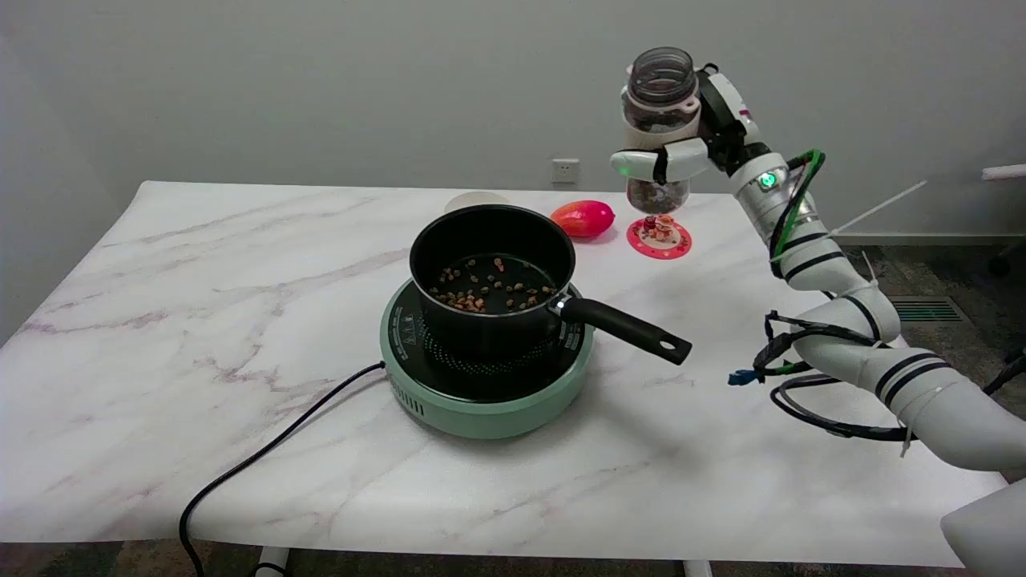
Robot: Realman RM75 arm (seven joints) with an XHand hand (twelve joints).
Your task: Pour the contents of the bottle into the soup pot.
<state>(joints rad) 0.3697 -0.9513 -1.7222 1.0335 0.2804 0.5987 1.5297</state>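
My right hand point(696, 132) grips a clear bottle point(660, 104) upright in the air, above the table's far right part. The bottle's wide mouth is uncapped and faces up, and some brown bits lie at its bottom. It hangs nearer than a small red coaster point(659, 238). The black soup pot point(490, 276) stands left and nearer, on a green hotplate point(485, 385). Brown bits are scattered over the pot's bottom. The pot's black handle point(627, 328) points toward the right front.
A red-orange fruit point(583, 218) lies behind the pot, next to the coaster, which bears a small ornament. A pale lid or dish point(474, 200) peeks out behind the pot. The hotplate's black cord point(264, 453) runs off the table's front left edge.
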